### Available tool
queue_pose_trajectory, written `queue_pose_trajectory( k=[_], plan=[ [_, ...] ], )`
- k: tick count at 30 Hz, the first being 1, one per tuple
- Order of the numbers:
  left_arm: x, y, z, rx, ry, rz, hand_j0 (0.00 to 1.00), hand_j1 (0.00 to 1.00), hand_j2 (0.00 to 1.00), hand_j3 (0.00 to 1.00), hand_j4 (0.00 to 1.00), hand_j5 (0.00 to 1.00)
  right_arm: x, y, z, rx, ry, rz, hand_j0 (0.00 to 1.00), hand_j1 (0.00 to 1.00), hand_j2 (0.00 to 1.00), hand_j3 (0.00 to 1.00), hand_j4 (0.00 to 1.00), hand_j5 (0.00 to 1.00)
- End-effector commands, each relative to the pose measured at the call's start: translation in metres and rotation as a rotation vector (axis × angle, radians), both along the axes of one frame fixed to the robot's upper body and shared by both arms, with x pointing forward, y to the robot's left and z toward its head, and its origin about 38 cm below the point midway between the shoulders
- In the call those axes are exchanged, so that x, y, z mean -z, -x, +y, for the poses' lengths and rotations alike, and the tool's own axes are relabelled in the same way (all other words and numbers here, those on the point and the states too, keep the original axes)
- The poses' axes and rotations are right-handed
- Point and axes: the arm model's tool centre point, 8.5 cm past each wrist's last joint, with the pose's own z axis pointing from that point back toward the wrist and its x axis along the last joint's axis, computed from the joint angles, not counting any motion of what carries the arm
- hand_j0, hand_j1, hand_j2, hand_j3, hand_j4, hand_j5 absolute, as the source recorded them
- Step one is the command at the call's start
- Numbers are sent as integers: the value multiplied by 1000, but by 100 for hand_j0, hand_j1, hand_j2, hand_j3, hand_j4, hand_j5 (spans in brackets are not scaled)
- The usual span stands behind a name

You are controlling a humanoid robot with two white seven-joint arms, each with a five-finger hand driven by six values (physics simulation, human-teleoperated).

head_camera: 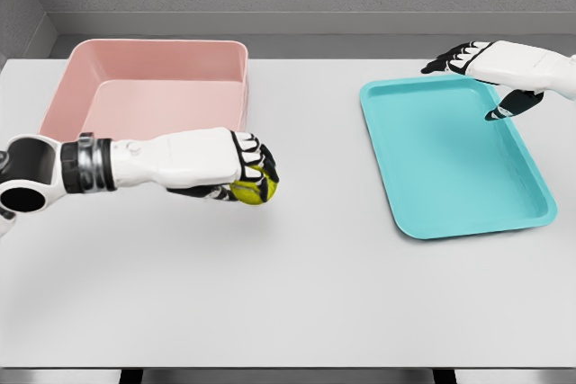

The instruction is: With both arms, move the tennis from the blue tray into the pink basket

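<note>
Yellow-green and round, the tennis ball (253, 190) sits in the grip of the left hand (236, 168), whose black-tipped fingers (256, 157) curl over its top and far side. Being a sphere, it has no long axis and points no particular way; only its near, lower part shows below the fingers. The hand holds it above the white table (297, 303), just near and right of the pink basket (153, 87), outside the basket's near right corner. The left arm reaches in horizontally from the left edge, its forearm running left to right in front of the basket's near wall.

The blue tray (450, 168) lies on the right side of the table, its long axis running near to far and slightly skewed. The right hand (481, 74) hovers over the tray's far right corner with its fingers spread loosely and nothing in them, the thumb pointing down toward the tray.
</note>
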Motion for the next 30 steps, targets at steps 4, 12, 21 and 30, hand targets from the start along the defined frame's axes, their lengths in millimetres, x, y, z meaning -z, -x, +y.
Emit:
queue_pose_trajectory(
  k=[4, 12, 21, 30],
  plan=[
    [-19, -8, 9, -30, 35, -16, 52, 52, 52, 52, 52, 52, -1, 0, -1, 3, -6, 0, 100, 100, 100, 100, 100, 100],
    [-30, -22, 21, -77, 48, -31, 52, 52, 52, 52, 52, 52, -1, 0, -1, 3, -6, 0, 100, 100, 100, 100, 100, 100],
    [-35, -43, 40, -154, 48, -34, 52, 52, 52, 52, 52, 52, -1, 0, -1, 3, -6, 0, 100, 100, 100, 100, 100, 100],
    [-38, -52, 51, -198, 51, -41, 52, 52, 52, 52, 52, 52, -1, 0, -1, 3, -6, 0, 100, 100, 100, 100, 100, 100]
  ],
)
